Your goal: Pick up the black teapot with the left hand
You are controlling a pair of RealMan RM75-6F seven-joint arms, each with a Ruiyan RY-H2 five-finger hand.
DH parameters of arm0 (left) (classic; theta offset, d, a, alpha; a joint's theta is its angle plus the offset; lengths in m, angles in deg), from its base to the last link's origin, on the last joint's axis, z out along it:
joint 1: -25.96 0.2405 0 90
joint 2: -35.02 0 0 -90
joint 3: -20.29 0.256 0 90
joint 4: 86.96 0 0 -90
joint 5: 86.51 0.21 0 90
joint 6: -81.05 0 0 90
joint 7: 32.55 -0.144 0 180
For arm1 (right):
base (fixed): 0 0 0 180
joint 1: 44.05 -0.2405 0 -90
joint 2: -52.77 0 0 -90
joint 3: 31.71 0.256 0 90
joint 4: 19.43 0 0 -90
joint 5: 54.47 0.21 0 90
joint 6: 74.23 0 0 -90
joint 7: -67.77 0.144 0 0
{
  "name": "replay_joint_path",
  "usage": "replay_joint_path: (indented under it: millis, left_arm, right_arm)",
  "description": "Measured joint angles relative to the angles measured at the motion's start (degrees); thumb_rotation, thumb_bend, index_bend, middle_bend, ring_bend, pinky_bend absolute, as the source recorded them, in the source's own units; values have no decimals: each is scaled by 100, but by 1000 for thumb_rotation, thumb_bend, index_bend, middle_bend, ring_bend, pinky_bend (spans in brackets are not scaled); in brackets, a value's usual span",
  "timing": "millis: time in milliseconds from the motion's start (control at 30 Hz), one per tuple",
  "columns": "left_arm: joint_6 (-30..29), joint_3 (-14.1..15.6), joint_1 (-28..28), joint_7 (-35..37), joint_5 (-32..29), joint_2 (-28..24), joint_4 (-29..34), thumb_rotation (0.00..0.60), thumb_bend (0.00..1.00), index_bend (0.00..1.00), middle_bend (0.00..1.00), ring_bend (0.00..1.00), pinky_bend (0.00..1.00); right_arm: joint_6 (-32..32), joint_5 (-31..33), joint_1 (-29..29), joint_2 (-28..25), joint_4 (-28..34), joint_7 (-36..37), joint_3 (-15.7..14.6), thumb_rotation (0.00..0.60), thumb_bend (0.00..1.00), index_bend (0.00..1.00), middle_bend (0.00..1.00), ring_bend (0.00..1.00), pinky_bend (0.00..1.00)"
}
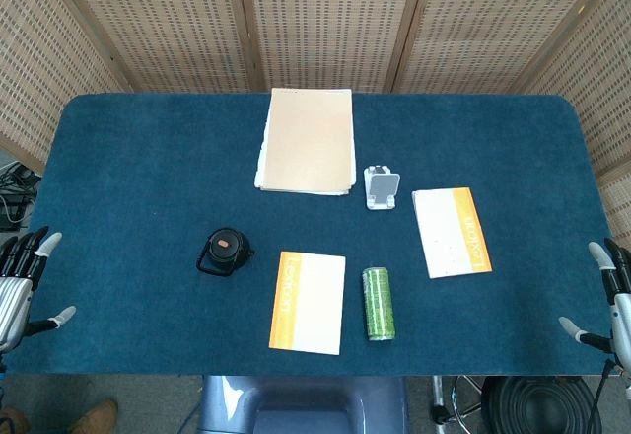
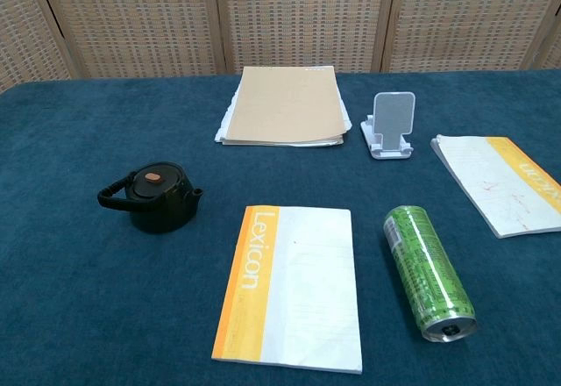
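Note:
A small black teapot (image 1: 226, 251) (image 2: 155, 196) with a copper knob on its lid stands upright on the blue table, left of centre, its handle pointing left. My left hand (image 1: 24, 284) hangs at the table's left edge, well left of the teapot, fingers spread and holding nothing. At the far right edge my right hand (image 1: 608, 301) is also open and empty. Neither hand shows in the chest view.
Beside the teapot to the right lies a white and orange Lexicon booklet (image 1: 309, 302) (image 2: 292, 285), then a green can (image 1: 379, 303) (image 2: 428, 271) on its side. A tan folder (image 1: 308, 140), a phone stand (image 1: 381, 186) and a second booklet (image 1: 451, 231) lie further back and right.

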Motion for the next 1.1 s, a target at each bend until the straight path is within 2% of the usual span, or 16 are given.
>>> replay_joint_path:
  millis: [267,467,500,567,667,867,1100]
  left_arm:
    - [182,-50,-75,113,213,26,-56,600,0,0,0,0,0]
    - [914,-194,-617,184,390,72,49,600,0,0,6,12,0]
    - [1056,-236,-725,192,389,89,72,600,0,16,29,39,0]
    - [1416,-360,-1007,192,363,165,111,600,0,141,157,185,0]
    - [1974,-537,-1405,155,232,334,129,600,0,294,281,320,0]
    - [2892,-807,-2015,-309,-437,652,228,600,0,333,307,333,0]
    - [3295,-878,-2336,-886,-969,895,410,600,0,360,328,333,0]
  right_arm:
    - [2,-18,7,1,8,18,-11,600,0,0,0,0,0]
    - [28,-4,-3,-9,14,52,-5,600,0,0,0,0,0]
    - [35,10,-5,-11,13,56,-1,600,0,0,0,0,0]
    - [51,49,-8,-14,6,73,10,600,0,0,0,0,0]
    - [97,115,-22,-18,-18,105,32,600,0,0,0,0,0]
    - [187,185,-57,-13,-60,149,52,600,0,0,0,0,0]
    - [194,172,-57,-21,-61,187,46,600,0,0,0,0,0]
